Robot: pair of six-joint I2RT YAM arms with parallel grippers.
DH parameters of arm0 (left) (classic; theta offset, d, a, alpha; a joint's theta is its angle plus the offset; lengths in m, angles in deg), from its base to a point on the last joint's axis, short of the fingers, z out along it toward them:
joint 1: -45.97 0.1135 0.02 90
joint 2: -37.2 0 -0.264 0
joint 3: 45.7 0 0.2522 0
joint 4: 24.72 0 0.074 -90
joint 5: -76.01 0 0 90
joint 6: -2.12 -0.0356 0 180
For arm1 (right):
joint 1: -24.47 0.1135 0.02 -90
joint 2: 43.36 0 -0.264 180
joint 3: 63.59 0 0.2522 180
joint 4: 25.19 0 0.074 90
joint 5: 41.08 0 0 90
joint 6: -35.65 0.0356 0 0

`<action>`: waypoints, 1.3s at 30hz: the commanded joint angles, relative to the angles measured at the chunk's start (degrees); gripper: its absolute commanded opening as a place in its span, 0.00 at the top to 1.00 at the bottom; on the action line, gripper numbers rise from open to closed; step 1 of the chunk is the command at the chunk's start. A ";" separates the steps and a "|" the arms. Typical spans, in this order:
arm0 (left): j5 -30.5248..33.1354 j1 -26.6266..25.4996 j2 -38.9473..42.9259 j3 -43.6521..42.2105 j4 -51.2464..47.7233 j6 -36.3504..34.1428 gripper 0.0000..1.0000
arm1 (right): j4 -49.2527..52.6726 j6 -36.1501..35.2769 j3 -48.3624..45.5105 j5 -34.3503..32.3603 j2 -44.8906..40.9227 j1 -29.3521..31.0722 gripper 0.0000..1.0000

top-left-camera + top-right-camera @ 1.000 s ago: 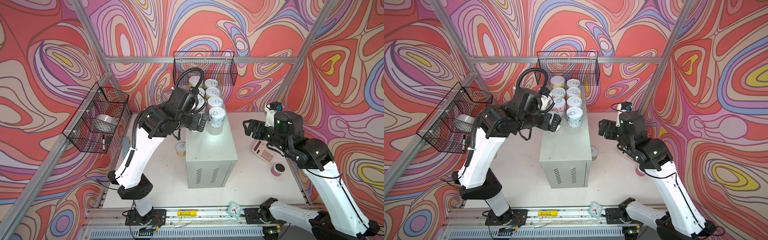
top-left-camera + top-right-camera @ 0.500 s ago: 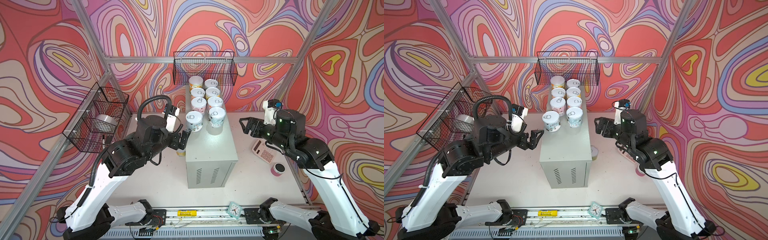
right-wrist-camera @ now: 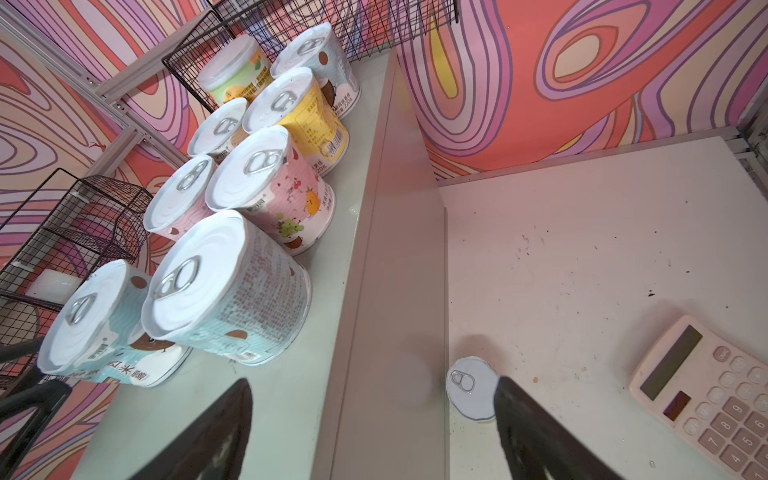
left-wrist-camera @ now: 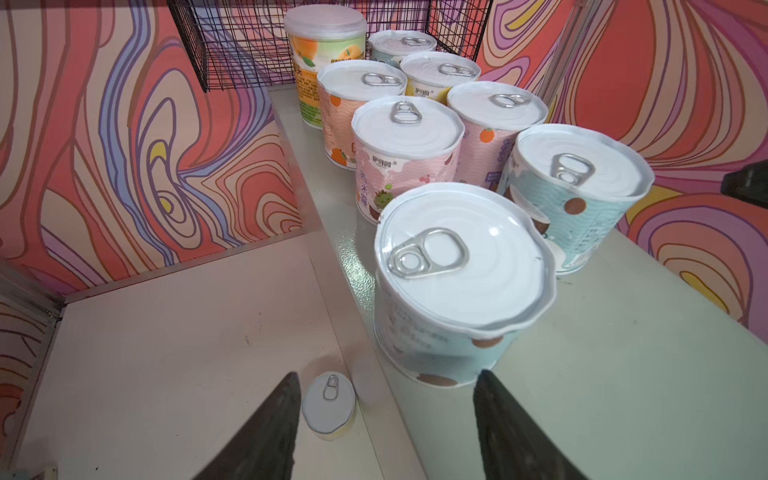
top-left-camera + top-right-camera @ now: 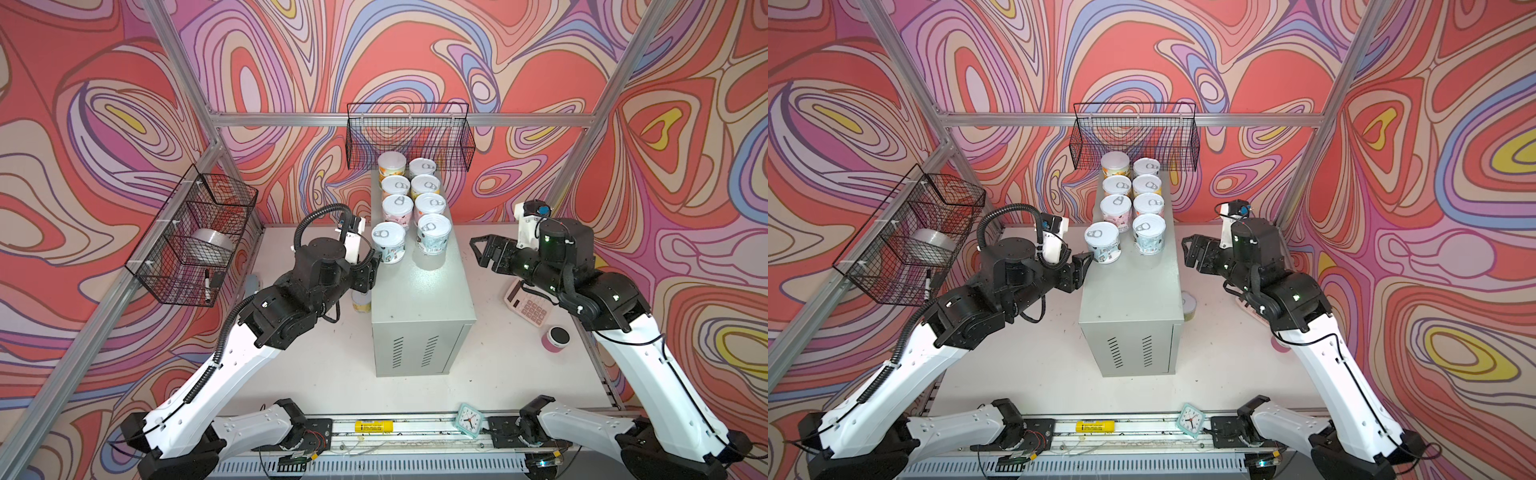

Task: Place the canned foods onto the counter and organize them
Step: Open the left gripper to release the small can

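Eight tins (image 5: 392, 206) stand in two neat rows on the grey surface (image 5: 428, 291), one stray tin (image 5: 361, 302) and another stray tin (image 5: 1187, 304) wait below beside it, left pincer (image 5: 1082, 266) and right pincer (image 5: 478, 250) both spread, empty.

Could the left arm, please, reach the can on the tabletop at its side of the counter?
Probably yes: that can stands alone beside the counter, just under the open, empty left pincer, with nothing between them.
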 commanded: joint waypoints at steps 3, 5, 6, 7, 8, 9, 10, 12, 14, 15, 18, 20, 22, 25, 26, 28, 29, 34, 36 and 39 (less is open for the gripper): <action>-4.37 1.11 -1.80 -1.37 6.95 -0.22 0.40 | -1.22 0.55 -1.02 -1.75 -0.81 0.21 0.06; -5.06 1.16 -2.49 -1.50 7.80 0.24 0.42 | -1.26 0.55 -1.18 -1.76 -0.77 0.23 0.06; -5.68 1.08 -2.93 -1.44 8.07 0.21 0.42 | -1.44 0.57 -1.33 -1.72 -0.81 0.21 0.06; -5.73 1.09 -3.45 -1.15 8.10 0.38 0.43 | -1.61 0.54 -1.54 -1.77 -0.81 0.21 0.06; -5.87 1.12 -3.93 -0.96 8.10 0.48 0.43 | -1.66 0.49 -1.68 -1.85 -0.81 0.21 0.06; -6.27 1.13 -4.41 -0.75 8.20 0.44 0.44 | -1.73 0.49 -1.86 -1.93 -0.72 0.25 0.06; -6.52 1.10 -4.69 -0.57 8.31 0.63 0.44 | -1.90 0.49 -2.07 -1.82 -0.72 0.20 0.06; -7.32 1.13 -5.14 -0.57 8.77 0.80 0.45 | -2.29 0.49 -2.56 -1.69 -0.72 0.22 0.06; -7.64 1.08 -5.40 -0.82 9.15 1.18 0.45 | -2.87 0.53 -3.34 -1.82 -0.96 0.20 0.06; -7.98 1.10 -5.57 -0.89 9.24 1.28 0.45 | -3.10 0.54 -3.68 -2.14 -1.12 0.25 0.06; -9.01 1.11 -5.77 -1.23 9.80 1.67 0.45 | -3.71 0.57 -4.68 -2.61 -1.58 0.22 0.06; -10.04 1.11 -5.54 -1.82 10.73 1.92 0.45 | -3.99 0.57 -5.15 -2.88 -1.84 0.21 0.06; -10.83 1.12 -5.41 -2.05 11.34 2.33 0.44 | -4.27 0.44 -5.62 -2.94 -2.01 0.20 0.06; -11.59 1.08 -5.69 -1.72 11.39 2.68 0.46 | -4.21 0.32 -5.91 -3.08 -2.04 0.26 0.06; -11.78 1.08 -5.91 -1.35 11.14 2.84 0.47 | -4.21 0.31 -5.95 -3.08 -1.99 0.24 0.06; -11.45 1.08 -6.43 -0.79 10.46 3.45 0.48 | -4.21 0.22 -6.10 -3.16 -2.07 0.20 0.06; -11.47 1.11 -6.65 -0.53 10.30 3.47 0.48 | -4.17 0.20 -6.19 -3.17 -2.13 0.27 0.06; -12.10 1.12 -7.14 -0.25 10.62 3.78 0.49 | -4.45 0.22 -6.67 -2.99 -2.39 0.26 0.06; -11.85 1.12 -7.63 0.48 9.96 3.85 0.49 | -4.36 0.22 -6.74 -3.10 -2.37 0.28 0.06; -11.96 1.09 -7.87 0.67 9.94 3.82 0.49 | -4.34 0.20 -7.07 -3.23 -2.65 0.26 0.06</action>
